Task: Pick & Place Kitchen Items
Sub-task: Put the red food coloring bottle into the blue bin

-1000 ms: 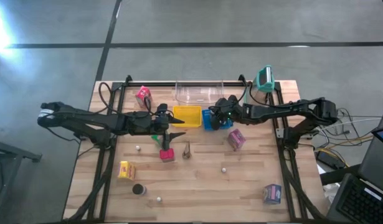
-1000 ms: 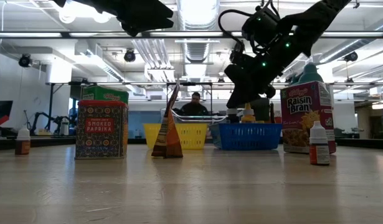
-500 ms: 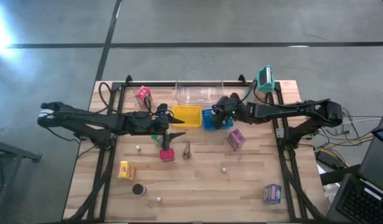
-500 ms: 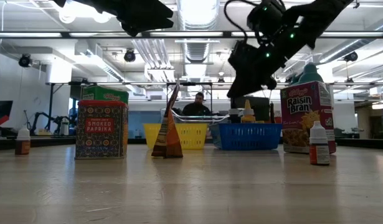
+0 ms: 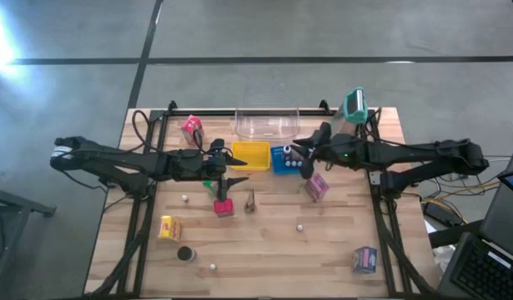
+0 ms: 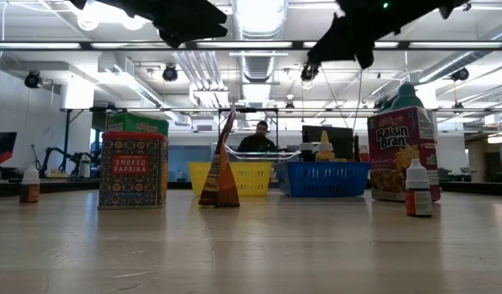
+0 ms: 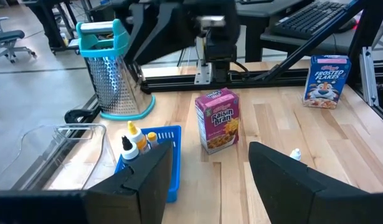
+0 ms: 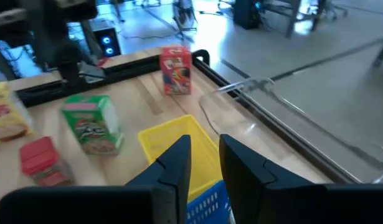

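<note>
While apparently empty, right claw (image 5: 306, 155) above blue basket (image 5: 279, 159).

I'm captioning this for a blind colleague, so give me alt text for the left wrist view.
A pink Raisin Bran carton stands upright on a wooden table, seen past the open left gripper. Beside it, a blue basket holds a yellow-capped bottle; a metal grater with a teal handle stands behind.

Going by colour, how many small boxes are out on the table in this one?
pink box: 1
green box: 1
red box: 1
yellow box: 1
magenta Raisin Bran box: 1
blue Frosted Flakes box: 1
Total: 6
</note>
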`<action>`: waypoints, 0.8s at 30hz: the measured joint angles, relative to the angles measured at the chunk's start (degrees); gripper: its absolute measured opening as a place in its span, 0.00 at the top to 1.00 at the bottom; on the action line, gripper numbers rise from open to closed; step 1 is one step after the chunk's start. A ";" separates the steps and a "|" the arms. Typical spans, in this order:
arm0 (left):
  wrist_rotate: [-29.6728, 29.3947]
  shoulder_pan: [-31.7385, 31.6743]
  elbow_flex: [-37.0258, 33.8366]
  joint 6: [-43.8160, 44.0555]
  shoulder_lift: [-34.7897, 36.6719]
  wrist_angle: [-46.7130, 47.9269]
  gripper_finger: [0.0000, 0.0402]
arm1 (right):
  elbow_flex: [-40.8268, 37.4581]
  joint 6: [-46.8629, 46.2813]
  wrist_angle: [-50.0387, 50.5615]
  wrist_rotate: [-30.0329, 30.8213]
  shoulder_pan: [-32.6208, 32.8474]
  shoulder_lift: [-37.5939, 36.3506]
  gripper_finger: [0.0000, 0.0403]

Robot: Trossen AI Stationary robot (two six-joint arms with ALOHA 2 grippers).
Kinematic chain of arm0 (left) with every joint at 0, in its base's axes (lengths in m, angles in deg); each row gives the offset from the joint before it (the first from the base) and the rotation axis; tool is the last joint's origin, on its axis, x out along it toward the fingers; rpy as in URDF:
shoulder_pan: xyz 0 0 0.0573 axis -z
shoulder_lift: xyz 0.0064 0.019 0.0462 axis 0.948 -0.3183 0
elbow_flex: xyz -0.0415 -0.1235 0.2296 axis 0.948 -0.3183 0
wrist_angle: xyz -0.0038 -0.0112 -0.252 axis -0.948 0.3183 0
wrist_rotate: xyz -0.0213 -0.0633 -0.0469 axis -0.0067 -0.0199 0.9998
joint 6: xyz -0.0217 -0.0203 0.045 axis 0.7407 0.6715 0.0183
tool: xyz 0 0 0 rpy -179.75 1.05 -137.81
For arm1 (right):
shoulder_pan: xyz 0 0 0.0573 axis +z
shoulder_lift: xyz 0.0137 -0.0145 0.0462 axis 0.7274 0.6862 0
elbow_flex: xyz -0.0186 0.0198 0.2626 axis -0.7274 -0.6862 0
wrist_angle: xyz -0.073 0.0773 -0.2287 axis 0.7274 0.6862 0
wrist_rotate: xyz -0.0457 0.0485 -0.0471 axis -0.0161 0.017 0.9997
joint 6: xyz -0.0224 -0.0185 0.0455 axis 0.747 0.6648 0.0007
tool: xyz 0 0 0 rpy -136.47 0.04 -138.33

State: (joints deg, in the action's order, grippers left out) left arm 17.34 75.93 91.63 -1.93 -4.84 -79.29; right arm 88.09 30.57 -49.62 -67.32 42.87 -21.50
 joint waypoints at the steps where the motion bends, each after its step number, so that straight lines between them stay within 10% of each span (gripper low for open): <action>1: 0.00 0.00 0.00 0.00 0.00 0.04 0.46 | -0.01 0.35 0.29 -0.01 0.60 -0.85 0.82; 24: 0.00 0.02 0.00 -0.02 0.00 0.07 0.46 | 0.04 -1.68 1.97 0.07 21.28 -1.29 0.84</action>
State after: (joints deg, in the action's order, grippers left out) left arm 17.34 75.96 91.63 -1.95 -4.84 -79.22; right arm 88.13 28.89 -47.65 -67.25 64.16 -22.79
